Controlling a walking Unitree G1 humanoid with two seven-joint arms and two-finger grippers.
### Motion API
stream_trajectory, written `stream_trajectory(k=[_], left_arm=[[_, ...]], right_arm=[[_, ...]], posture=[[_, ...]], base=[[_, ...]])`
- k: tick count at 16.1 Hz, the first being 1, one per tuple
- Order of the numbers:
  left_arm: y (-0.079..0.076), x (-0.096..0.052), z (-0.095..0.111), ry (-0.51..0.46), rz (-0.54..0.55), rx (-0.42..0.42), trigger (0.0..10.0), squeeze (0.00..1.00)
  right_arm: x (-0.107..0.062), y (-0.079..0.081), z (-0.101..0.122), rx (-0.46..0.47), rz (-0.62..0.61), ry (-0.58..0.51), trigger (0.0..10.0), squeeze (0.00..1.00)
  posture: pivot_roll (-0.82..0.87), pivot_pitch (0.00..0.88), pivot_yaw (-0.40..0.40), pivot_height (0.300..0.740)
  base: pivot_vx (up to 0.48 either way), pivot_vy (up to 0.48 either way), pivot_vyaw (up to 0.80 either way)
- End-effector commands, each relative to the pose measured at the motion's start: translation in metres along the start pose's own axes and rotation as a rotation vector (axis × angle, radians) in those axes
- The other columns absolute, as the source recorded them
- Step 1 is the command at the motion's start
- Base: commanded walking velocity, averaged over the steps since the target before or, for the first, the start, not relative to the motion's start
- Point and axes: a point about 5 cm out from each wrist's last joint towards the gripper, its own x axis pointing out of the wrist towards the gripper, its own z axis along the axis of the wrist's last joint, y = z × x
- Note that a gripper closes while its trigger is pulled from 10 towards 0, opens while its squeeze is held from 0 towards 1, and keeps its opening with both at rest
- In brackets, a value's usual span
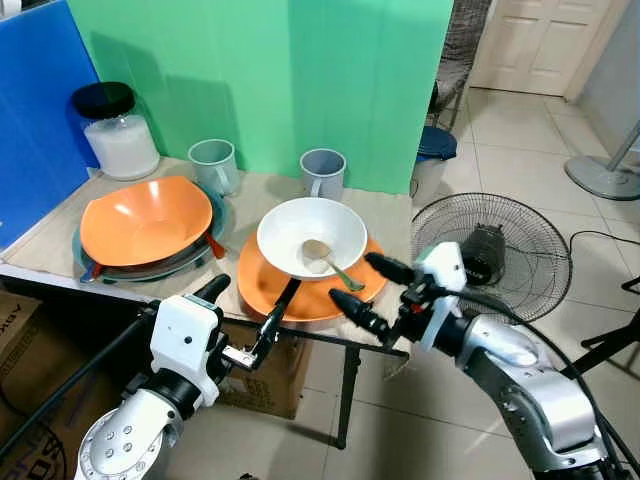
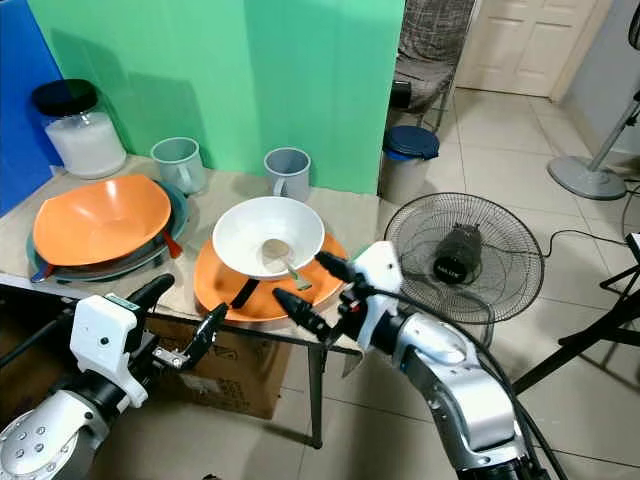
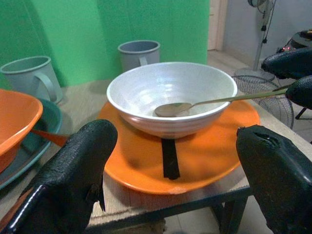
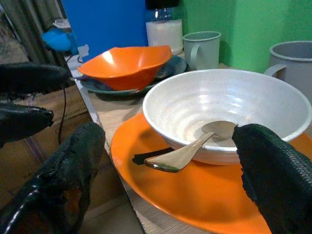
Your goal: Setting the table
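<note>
The white bowl sat on the orange plate at the table's front edge, a spoon resting inside it. The left gripper and right gripper hovered just before the plate, fingers spread, grasping nothing.

Spoon in white bowl on orange plate (fingers spread, framing it).

floor fan beside table, cardboard box underneath, door behind.
</note>
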Motion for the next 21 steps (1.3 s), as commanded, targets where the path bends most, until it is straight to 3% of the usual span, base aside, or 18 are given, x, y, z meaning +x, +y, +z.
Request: stream_trajectory(k=[1, 2, 3, 4, 14, 15, 16, 17, 21], left_arm=[[-0.001, -0.002, 0.002, 0.001, -0.008, 0.003, 10.0, 0.0], [-0.001, -0.003, 0.002, 0.005, -0.009, 0.002, 10.0, 0.0], [-0.001, -0.003, 0.002, 0.007, -0.01, 0.002, 10.0, 0.0], [-0.001, -0.004, 0.002, 0.01, -0.01, 0.002, 10.0, 0.0], [0.001, -0.003, 0.003, 0.014, -0.004, 0.001, 10.0, 0.0], [0.001, -0.003, 0.003, 0.015, -0.005, 0.001, 10.0, 0.0], [0.001, -0.003, 0.003, 0.015, -0.005, 0.001, 10.0, 0.0], [0.001, -0.003, 0.003, 0.014, -0.005, 0.001, 10.0, 0.0], [0.0, -0.003, 0.002, 0.017, -0.006, 0.001, 10.0, 0.0]], right_arm=[[0.001, 0.001, -0.003, -0.015, -0.015, 0.015, 10.0, 1.0], [0.003, 0.003, -0.004, -0.023, -0.023, 0.02, 10.0, 1.0], [0.005, 0.004, -0.005, -0.024, -0.024, 0.02, 10.0, 0.66], [0.009, 0.006, -0.008, -0.032, -0.051, 0.037, 10.0, 0.0], [0.018, -0.003, -0.006, -0.022, -0.154, 0.017, 9.8, 0.0], [0.019, -0.002, -0.006, -0.02, -0.154, 0.016, 3.9, 0.0], [0.019, -0.002, -0.006, -0.019, -0.154, 0.014, 3.9, 0.0], [0.02, -0.002, -0.005, -0.01, -0.153, 0.005, 0.0, 0.0], [0.021, -0.001, -0.006, -0.01, -0.152, 0.009, 0.0, 0.0]], posture=[[-0.02, 0.0, 0.02, 0.74], [-0.02, 0.0, 0.024, 0.74], [-0.02, 0.0, 0.024, 0.74], [-0.01, 0.0, 0.024, 0.74], [-0.01, 0.0, 0.026, 0.74], [-0.01, 0.0, 0.026, 0.74], [-0.01, 0.0, 0.026, 0.74], [-0.01, 0.0, 0.026, 0.74], [-0.01, 0.0, 0.027, 0.74]], base=[[0.0, 0.0, 0.0], [0.0, 0.0, 0.0], [0.0, 0.0, 0.0], [0.0, 0.0, 0.0], [0.0, 0.0, 0.0], [0.0, 0.0, 0.0], [0.0, 0.0, 0.0], [0.0, 0.0, 0.0], [0.0, 0.0, 0.0]])
